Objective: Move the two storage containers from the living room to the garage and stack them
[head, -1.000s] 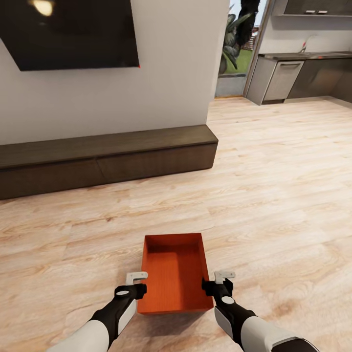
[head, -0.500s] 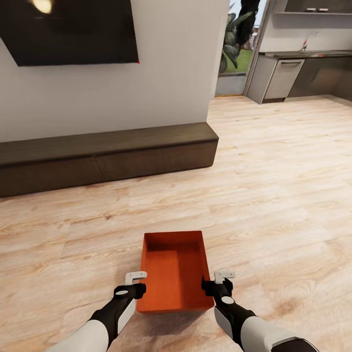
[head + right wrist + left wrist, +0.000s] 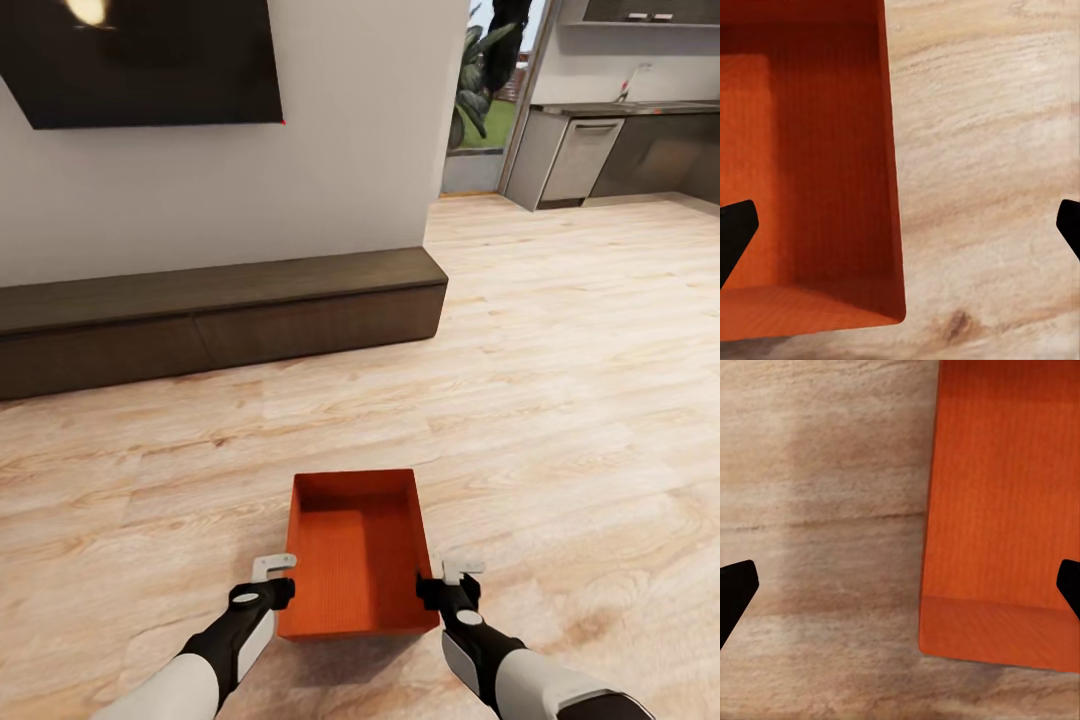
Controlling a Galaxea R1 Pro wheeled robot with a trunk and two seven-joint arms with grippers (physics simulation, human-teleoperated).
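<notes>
Pickup stage: left hand [image 3: 272, 572] and right hand [image 3: 452, 574], both spread, straddle the storage container's [image 3: 355, 555] side walls; clamping comes next.

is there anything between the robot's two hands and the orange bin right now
Nothing visible. The storage container sits on the wood floor with the left hand and right hand open beside its side walls, with each wall between the fingers.
</notes>
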